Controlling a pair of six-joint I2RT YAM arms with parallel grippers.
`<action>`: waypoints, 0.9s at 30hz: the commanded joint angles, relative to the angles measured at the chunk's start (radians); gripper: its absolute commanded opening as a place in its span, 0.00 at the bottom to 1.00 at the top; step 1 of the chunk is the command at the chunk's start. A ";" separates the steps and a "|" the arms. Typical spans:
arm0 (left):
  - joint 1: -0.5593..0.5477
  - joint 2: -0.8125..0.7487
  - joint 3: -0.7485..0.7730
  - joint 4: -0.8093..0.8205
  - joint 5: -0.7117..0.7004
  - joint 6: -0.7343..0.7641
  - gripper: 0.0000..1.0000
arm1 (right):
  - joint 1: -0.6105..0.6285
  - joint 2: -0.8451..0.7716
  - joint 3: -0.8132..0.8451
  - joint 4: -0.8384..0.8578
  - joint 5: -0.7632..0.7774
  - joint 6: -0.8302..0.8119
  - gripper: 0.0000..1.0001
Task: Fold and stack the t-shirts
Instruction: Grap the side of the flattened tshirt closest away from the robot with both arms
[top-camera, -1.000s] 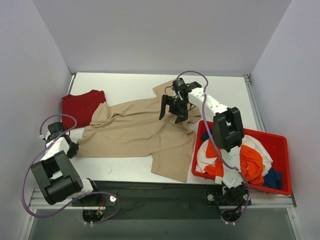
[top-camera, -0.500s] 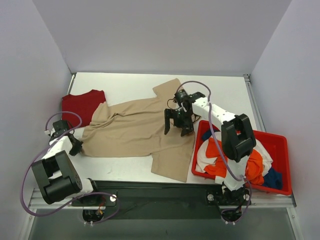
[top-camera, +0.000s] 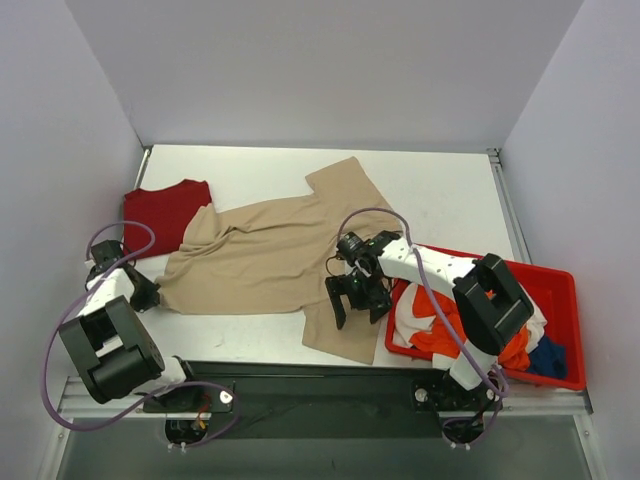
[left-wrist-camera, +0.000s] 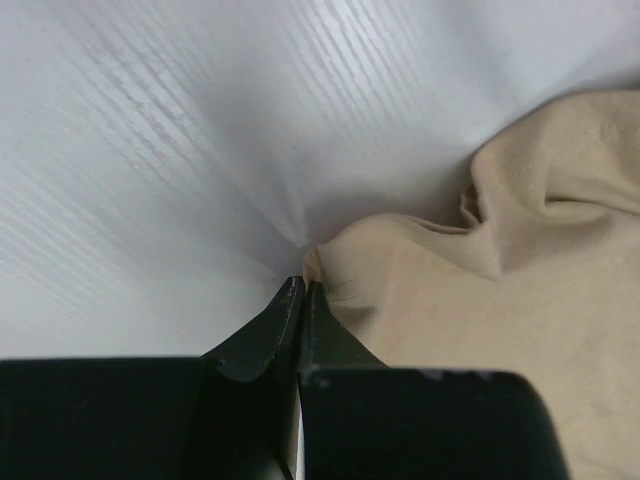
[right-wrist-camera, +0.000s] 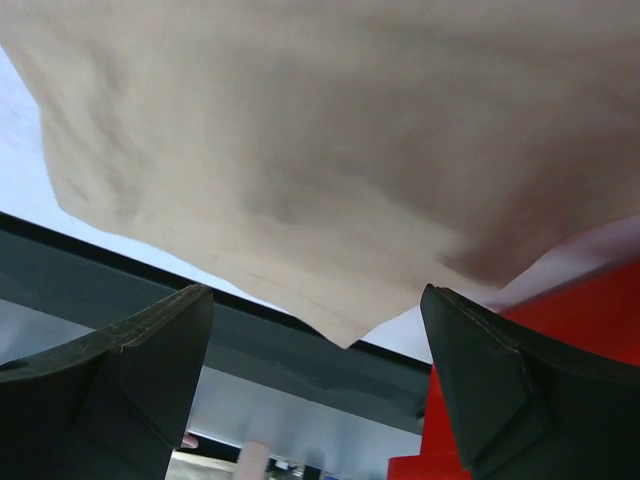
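L gripper: jaws shut, pinching beige tee corner (cloth puckers at tips). R gripper: wide open, empty, above tee.

1. The beige t-shirt is soft, matt cloth, creased into folds.
2. Left of it, the dark red t-shirt is matt cloth too.
3. Right of it, the red bin is smooth plastic with a slight sheen. It holds soft orange cloth, white cloth and blue cloth.
4. Under it, the desk is white, smooth and faintly streaked.
5. The left fingers and right fingers are black matt plastic.
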 joint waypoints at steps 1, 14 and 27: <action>0.058 -0.027 0.039 -0.015 0.038 0.059 0.00 | 0.064 -0.074 -0.061 -0.059 0.090 0.011 0.88; 0.130 0.040 0.094 0.028 0.146 0.089 0.00 | 0.227 -0.093 -0.143 -0.056 0.185 0.094 0.83; 0.142 0.075 0.103 0.022 0.139 0.095 0.00 | 0.331 -0.108 -0.225 -0.048 0.274 0.253 0.73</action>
